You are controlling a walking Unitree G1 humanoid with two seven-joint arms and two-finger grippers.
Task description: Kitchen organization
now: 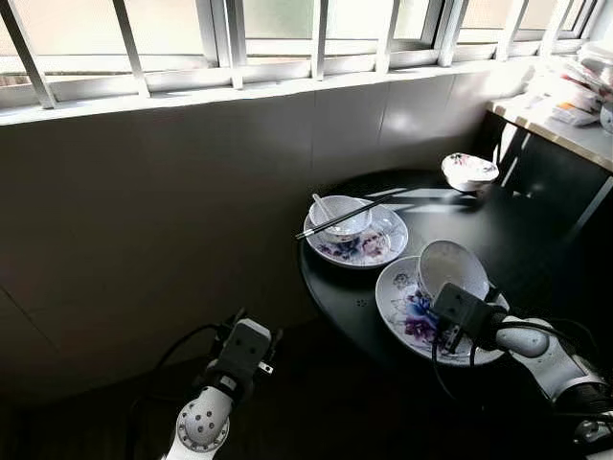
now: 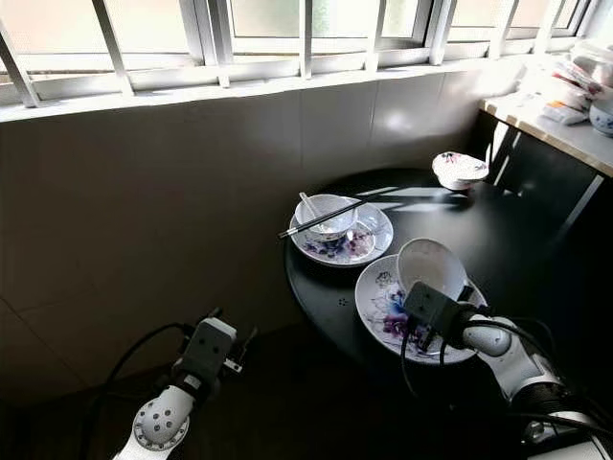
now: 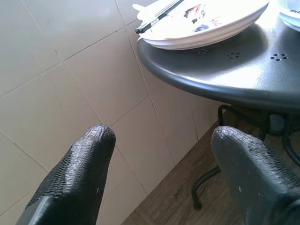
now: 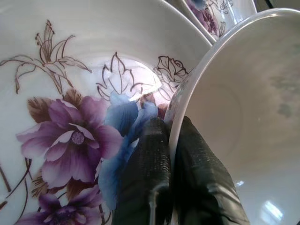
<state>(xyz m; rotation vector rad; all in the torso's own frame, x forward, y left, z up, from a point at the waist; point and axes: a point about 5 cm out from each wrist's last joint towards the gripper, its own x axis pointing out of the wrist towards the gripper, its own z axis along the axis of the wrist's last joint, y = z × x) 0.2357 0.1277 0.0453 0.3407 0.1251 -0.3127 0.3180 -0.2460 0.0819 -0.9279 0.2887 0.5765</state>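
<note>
Right gripper (image 4: 169, 154) clenched on the rim of a white bowl (image 1: 452, 268): one black finger inside the wall, one outside, rim pinched between them. Bowl is tilted, its opening turned up and toward the robot, resting on the near flowered plate (image 1: 407, 311) at the front edge of the round black bench (image 1: 498, 225). Purple and blue flower print on the plate lies directly beside the fingers.

Left gripper (image 3: 159, 154) released, fingers spread wide, low beside the bench and touching nothing; it faces the tiled wall (image 1: 144, 211) and the bench's rim.

Second flowered plate (image 1: 378, 244) sits further back on the bench, near the wall, apart from the first. It carries a small bowl (image 1: 340, 218) with a white spoon (image 1: 322, 207) in it; black chopsticks (image 1: 340, 219) lie across that bowl, tips overhanging toward the wall.

A third, patterned bowl (image 1: 469, 171) stands at the far side of the bench. Barred window (image 1: 230, 38) above the wall.
</note>
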